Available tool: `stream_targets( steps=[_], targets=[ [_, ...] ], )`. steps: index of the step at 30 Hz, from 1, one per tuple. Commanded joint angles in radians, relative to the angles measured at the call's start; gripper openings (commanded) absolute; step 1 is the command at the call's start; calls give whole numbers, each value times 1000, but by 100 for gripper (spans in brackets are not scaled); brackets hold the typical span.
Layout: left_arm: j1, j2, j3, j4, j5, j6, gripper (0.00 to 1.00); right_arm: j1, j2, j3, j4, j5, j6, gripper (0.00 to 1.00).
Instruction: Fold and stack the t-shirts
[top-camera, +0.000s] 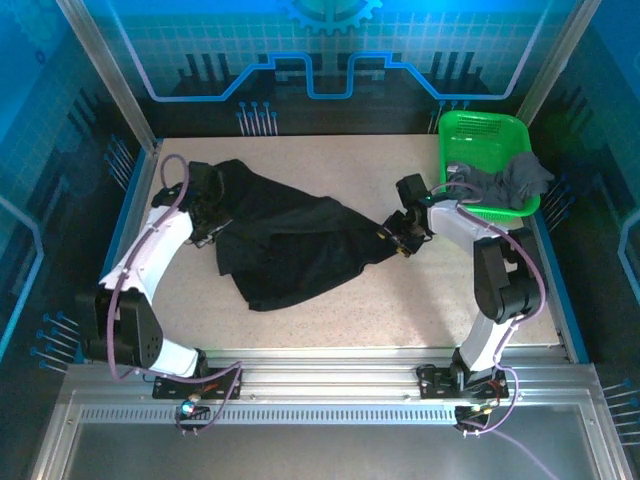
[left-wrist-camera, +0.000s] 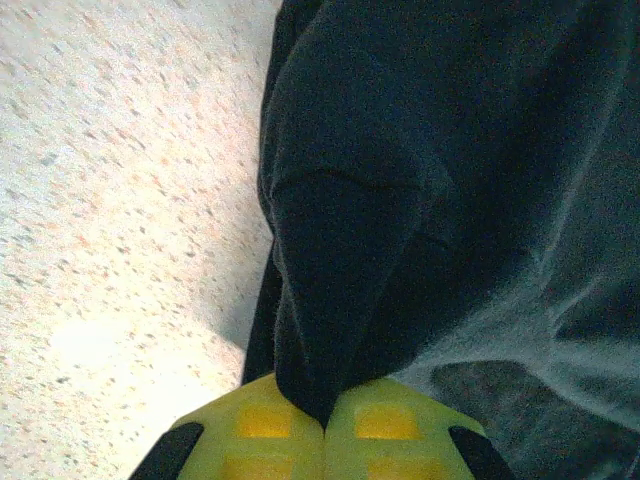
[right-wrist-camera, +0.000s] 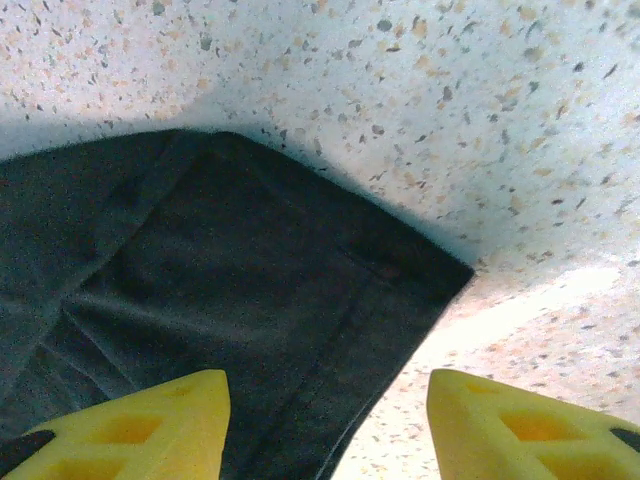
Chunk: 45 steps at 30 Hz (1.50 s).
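Note:
A black t-shirt lies crumpled and spread across the middle-left of the table. My left gripper is at its left edge, shut on a pinched fold of the black cloth, with the yellow fingertips pressed together round it. My right gripper hovers open over the shirt's right corner. One yellow finger is above the cloth and the other is above bare table. A dark grey t-shirt lies bundled in the green basket.
The green mesh basket stands at the table's back right corner. Speckled tabletop lies bare in front of the black shirt. Aluminium frame posts and blue walls enclose the table.

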<state>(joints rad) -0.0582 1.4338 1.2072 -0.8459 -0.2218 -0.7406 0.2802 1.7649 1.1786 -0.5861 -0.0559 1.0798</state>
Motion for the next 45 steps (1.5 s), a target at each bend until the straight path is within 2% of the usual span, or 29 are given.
stream_targets(
  steps=[1,7,9,13,23,29,36,42,45],
  targets=[
    [42,-48,-15,-29,-41,27,0,18,25,48,-37,29,142,55],
    [61,-76,-9,15,-22,-7,0,36,63,123,-31,57,364,61],
    [62,-71,3,19,-12,-14,0,46,86,175,-68,74,430,62],
    [61,-69,6,24,-10,-20,0,50,179,315,-250,72,583,60],
    [61,-72,7,41,16,-36,0,48,209,257,-261,66,954,61],
    [61,-78,3,45,26,-38,0,48,249,300,-259,56,1086,63],
    [61,-78,3,50,37,-37,0,47,262,269,-205,56,1291,64],
    [61,-81,0,50,45,-39,0,43,338,350,-254,22,1347,65],
    [62,-82,11,45,42,-38,0,50,353,313,-249,1,1385,64]
  ],
)
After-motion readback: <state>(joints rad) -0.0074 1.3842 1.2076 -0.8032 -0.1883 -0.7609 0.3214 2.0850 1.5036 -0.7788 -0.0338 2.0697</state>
